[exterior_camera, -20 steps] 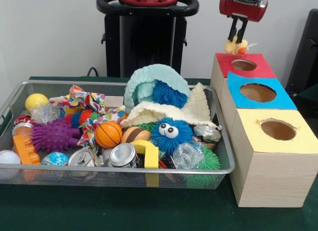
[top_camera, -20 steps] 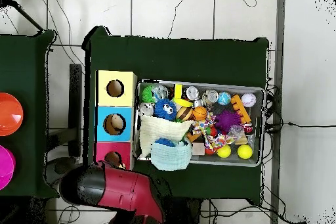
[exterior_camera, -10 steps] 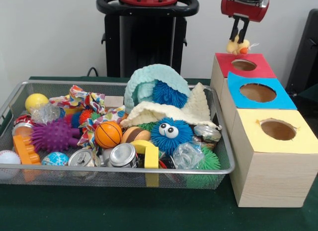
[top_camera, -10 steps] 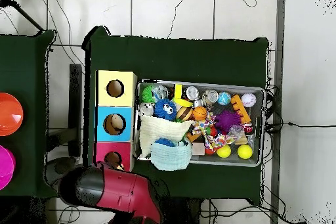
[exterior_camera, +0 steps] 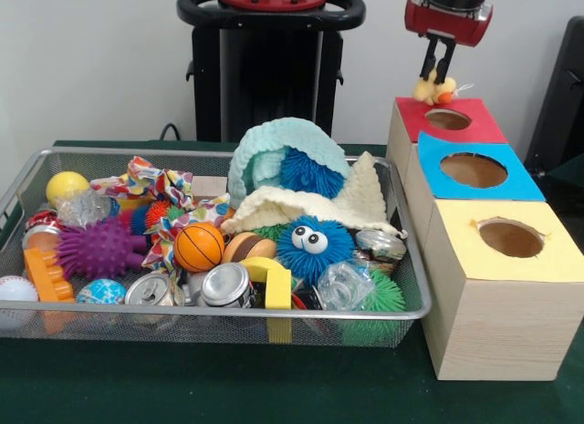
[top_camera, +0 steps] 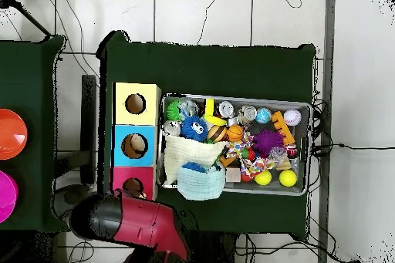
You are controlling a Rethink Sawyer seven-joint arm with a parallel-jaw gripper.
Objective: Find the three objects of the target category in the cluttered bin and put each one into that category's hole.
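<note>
- The gripper [exterior_camera: 437,75] hangs above the far edge of the red-topped box [exterior_camera: 449,120], its two dark fingers pinched on a small yellow duck toy [exterior_camera: 432,89] with an orange beak.
- The duck toy is in the air, just above the far rim of the round hole [exterior_camera: 448,119] in the red top, and touches nothing else.
- Three wooden boxes stand in a row along the right side of the wire bin [exterior_camera: 182,322]: the red-topped one farthest, the blue-topped box [exterior_camera: 472,170] in the middle, the yellow-topped box [exterior_camera: 506,241] nearest. Each has one round hole.
- The bin sits on the green table [exterior_camera: 182,387] and is packed with clutter.
- Near the bin's front edge lie two shiny cans [exterior_camera: 224,284], a small basketball [exterior_camera: 198,247] and a blue fuzzy ball with eyes [exterior_camera: 313,245].
- A purple spiky ball [exterior_camera: 99,248] and a yellow ball [exterior_camera: 67,186] lie toward the bin's left end.
- A pale cream cloth [exterior_camera: 315,205] and a mint knitted piece [exterior_camera: 274,146] are heaped at the bin's far right corner.
- In the overhead view the red arm [top_camera: 143,225] covers the bottom corner beside the red-topped box.
</note>
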